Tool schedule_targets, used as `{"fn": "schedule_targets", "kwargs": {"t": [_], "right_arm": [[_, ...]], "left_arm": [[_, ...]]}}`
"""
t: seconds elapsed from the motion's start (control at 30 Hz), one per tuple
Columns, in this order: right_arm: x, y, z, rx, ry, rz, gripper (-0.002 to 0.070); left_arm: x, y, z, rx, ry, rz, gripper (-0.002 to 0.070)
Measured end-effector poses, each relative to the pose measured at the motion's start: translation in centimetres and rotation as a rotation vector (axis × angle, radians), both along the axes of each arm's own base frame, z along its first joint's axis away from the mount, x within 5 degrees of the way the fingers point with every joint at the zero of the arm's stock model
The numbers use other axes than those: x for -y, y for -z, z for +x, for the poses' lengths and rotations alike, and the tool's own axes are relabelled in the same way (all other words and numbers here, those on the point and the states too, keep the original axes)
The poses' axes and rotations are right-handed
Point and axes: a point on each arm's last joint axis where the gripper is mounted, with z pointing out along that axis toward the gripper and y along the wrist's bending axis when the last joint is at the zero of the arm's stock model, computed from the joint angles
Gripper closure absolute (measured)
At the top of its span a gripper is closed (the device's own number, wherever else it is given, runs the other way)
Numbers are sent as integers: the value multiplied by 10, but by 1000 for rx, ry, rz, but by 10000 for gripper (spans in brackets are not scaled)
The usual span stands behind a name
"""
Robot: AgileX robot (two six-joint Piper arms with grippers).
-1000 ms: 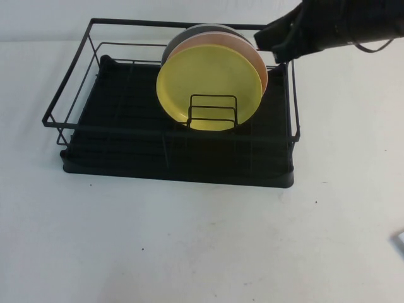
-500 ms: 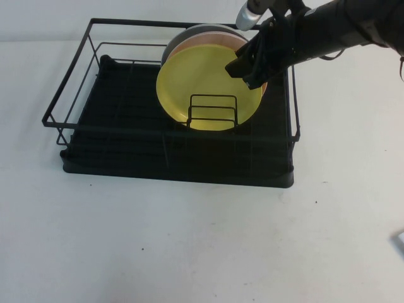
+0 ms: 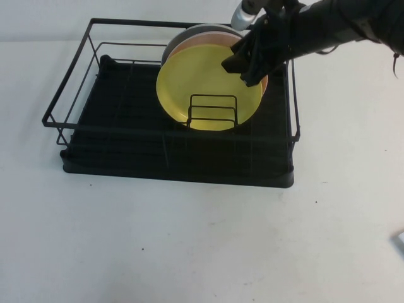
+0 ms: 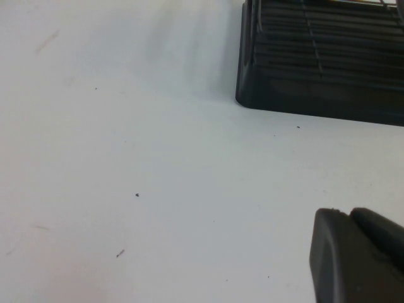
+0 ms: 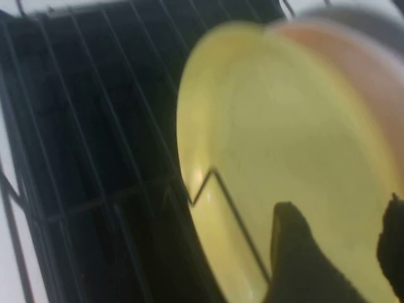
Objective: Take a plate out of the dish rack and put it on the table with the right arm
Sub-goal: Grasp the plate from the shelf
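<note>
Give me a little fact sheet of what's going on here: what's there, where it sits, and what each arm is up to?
plate: pale yellow, upright in the small wire holder, front of three
behind it: pink plate, then grey plate
dish rack: black, on the white table
right gripper: at the yellow plate's upper right edge, open, not yet gripping
left gripper: low over bare table beside the rack

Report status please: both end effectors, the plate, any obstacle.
Right end effector open at yellow plate upper edge, no grip yet. Left end effector parked over table. Plate upright in dish rack; pink plate close behind.
</note>
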Motion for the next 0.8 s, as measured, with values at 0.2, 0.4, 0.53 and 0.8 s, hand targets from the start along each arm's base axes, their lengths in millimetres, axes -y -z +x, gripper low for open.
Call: {"fn": "schedule_targets", "kwargs": {"t": [0.2, 0.4, 0.53, 0.8], "right_arm": [[-1, -26, 1, 64, -15, 24, 411], [-1, -25, 3, 74, -18, 6, 411], [-4, -7, 12, 49, -13, -15, 411], [-5, 16, 26, 59, 32, -33, 411]], "left_arm": [[0, 0, 0, 0, 0, 0, 679], [0, 0, 0, 0, 0, 0, 679], [0, 0, 0, 0, 0, 0, 679], [0, 0, 0, 0, 0, 0, 679]]}}
